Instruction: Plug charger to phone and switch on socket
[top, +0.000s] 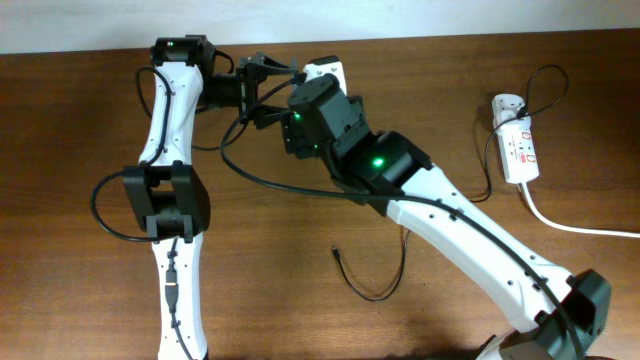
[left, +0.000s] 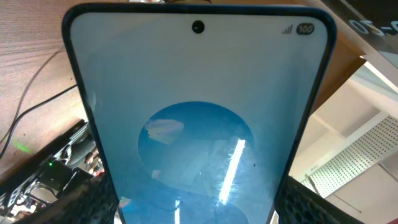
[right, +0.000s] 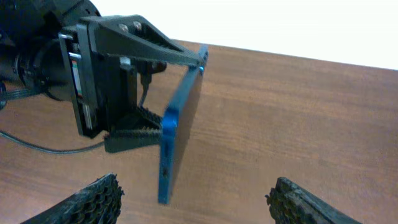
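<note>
Brown wooden worktop (top: 80, 300) below: your left gripper (right: 180, 93) pinches the phone (left: 199, 93) by its edges, off the surface; your right gripper (right: 196, 186) stands spread just beside it.

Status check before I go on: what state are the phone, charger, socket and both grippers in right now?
phone: screen lit, held on edge above the table.
charger: connector tip lying loose on the table, not in the phone.
socket: lying flat on the table; switch position too small to tell.
left gripper: jaws shut on the phone.
right gripper: jaws open, empty.
</note>
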